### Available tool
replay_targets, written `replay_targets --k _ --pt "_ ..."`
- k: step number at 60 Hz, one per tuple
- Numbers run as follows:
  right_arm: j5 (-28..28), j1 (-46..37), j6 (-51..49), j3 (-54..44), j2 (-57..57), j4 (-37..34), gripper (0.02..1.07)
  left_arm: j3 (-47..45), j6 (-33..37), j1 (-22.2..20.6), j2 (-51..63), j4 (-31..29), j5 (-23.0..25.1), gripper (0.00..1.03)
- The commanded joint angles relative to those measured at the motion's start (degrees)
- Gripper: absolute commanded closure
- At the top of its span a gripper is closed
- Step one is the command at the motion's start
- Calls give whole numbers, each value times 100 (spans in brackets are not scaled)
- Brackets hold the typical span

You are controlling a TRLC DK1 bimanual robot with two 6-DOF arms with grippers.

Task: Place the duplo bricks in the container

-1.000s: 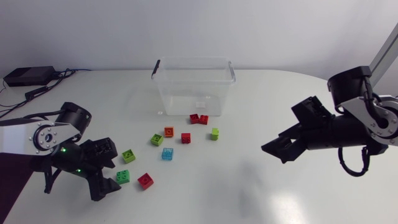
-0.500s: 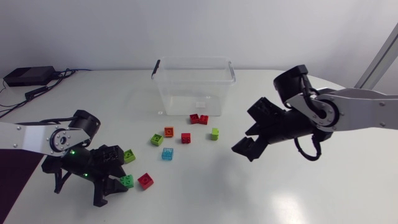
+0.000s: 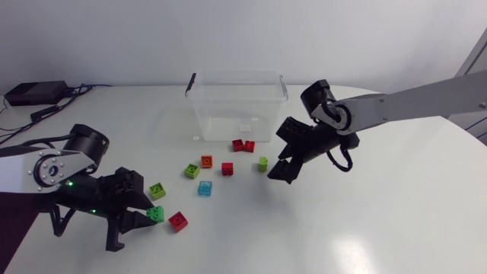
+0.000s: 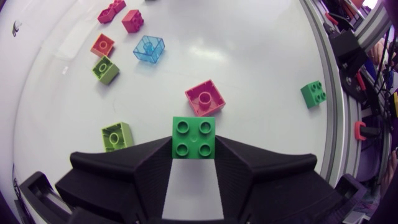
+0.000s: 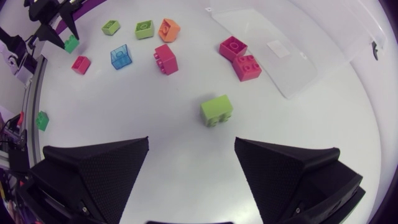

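Pickup step judged in hand: green brick (image 4: 194,137) is pinched between left jaws; right jaws are held spread, lime brick (image 5: 216,111) just ahead. Next, carry into container (image 3: 221,106) is likely called for.

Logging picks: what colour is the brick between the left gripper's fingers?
Green brick; clearest in the left wrist view.

My left arm (image 3: 23,173) is silver-grey with black joints and green lights; my right arm (image 3: 411,103) trails a black cable (image 3: 346,162); left gripper (image 4: 193,146) and right gripper (image 5: 191,142) are matte black.
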Motion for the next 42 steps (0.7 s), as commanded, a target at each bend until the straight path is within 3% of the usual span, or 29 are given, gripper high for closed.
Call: replay_targets --k 1,20,33,37,42 --pt "-59 -33 -385 374 376 -147 7 211 -12 -24 -362 -271 148 73" --pt "-42 -33 -701 1183 1255 -323 15 1318 -566 -129 -591 -613 367 73" --pt "20 81 -754 1429 1545 -341 17 2153 -1111 -173 51 -24 473 73" --pt "46 134 -780 1464 1615 -349 25 2347 -1234 -243 235 142 473 73" --pt "55 196 -780 1464 1650 -349 46 2742 -1410 -270 587 274 473 73"
